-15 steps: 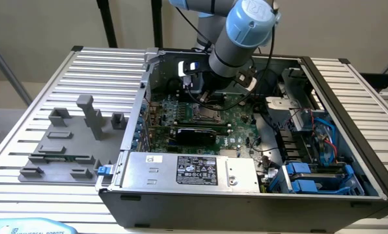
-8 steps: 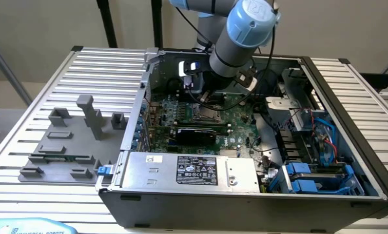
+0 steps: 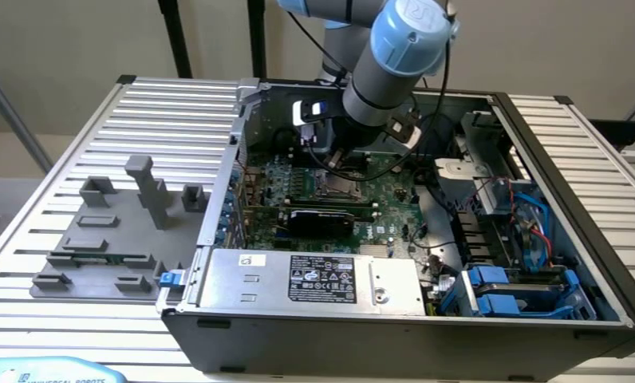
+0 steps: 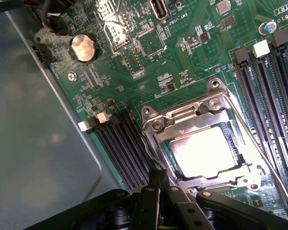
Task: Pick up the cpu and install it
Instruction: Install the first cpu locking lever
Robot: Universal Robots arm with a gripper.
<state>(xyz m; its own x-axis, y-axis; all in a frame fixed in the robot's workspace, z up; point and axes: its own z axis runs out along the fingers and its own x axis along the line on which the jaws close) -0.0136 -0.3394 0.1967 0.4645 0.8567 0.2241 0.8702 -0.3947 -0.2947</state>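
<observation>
The cpu (image 4: 209,151) lies flat in the metal-framed socket (image 4: 182,117) of the green motherboard (image 4: 149,72), its bright silvery top showing through the frame's window. My gripper (image 4: 157,176) is shut with nothing between its black fingers, its tip just at the socket's edge beside the cpu and the thin wire lever (image 4: 259,148). In the exterior view the gripper (image 3: 333,157) hangs inside the open computer case, directly above the socket (image 3: 333,186).
Black memory slots (image 4: 122,148) flank the socket on both sides. A coin battery (image 4: 82,48) sits farther off. The case holds a power supply (image 3: 312,279), cables and blue drive bays (image 3: 514,287). Grey fixture blocks (image 3: 116,231) stand on the slatted table at the exterior view's left.
</observation>
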